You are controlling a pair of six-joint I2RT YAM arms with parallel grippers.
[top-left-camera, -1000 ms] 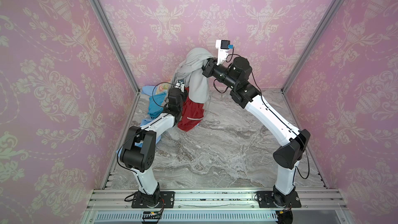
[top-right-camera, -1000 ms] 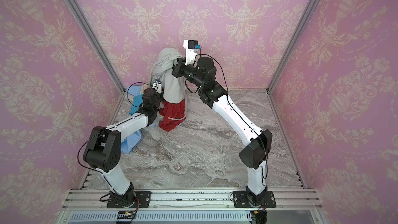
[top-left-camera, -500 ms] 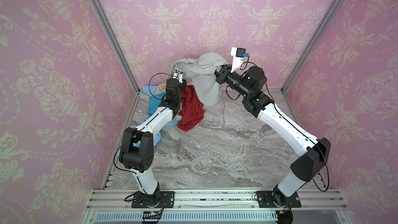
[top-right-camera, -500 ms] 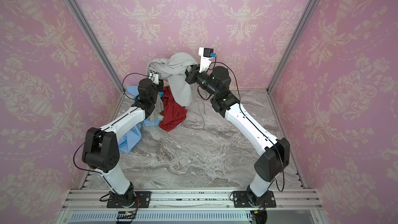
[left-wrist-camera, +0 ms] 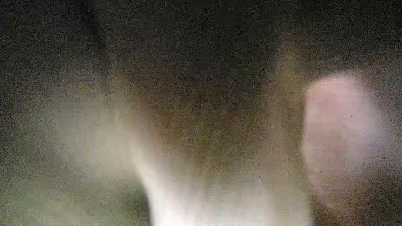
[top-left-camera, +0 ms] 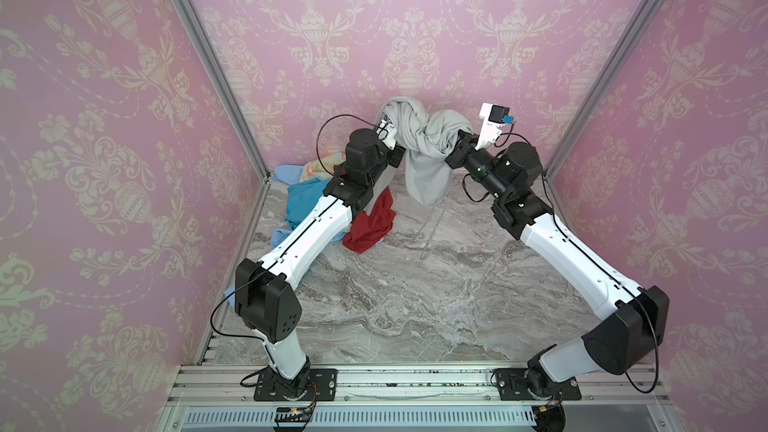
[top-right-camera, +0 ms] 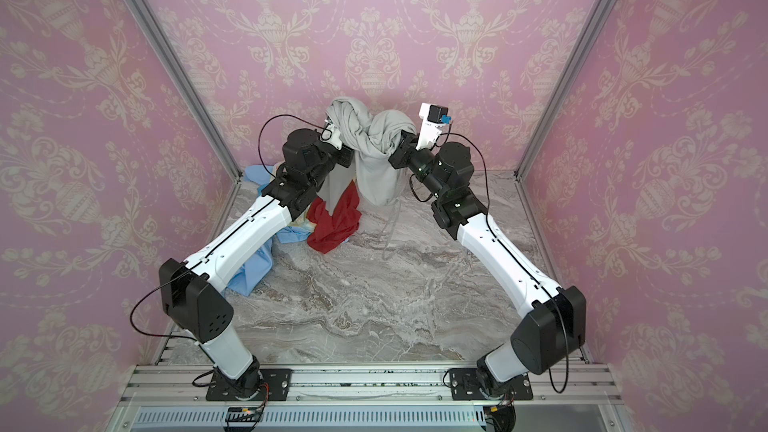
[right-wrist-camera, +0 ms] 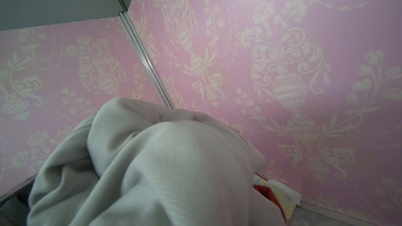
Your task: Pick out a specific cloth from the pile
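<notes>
The cloth, plain light grey, hangs bunched in the air by the back wall, strung between both grippers. My left gripper is shut on its left bunch, my right gripper on its right bunch; fabric hides the fingertips. Thin cords dangle from it to the table. The pile lies at the back left under my left arm. In the right wrist view the cloth fills the lower half. The left wrist view is dark and blurred.
A dark red cloth lies on the marble table just right of the pile, below the hanging grey one. Turquoise, pale blue and floral pieces make up the heap. Pink walls and metal posts close in the back.
Both grippers have moved right with the grey cloth. The left gripper rose from beside the pile to the cloth's height. The red cloth still lies against the pile.
</notes>
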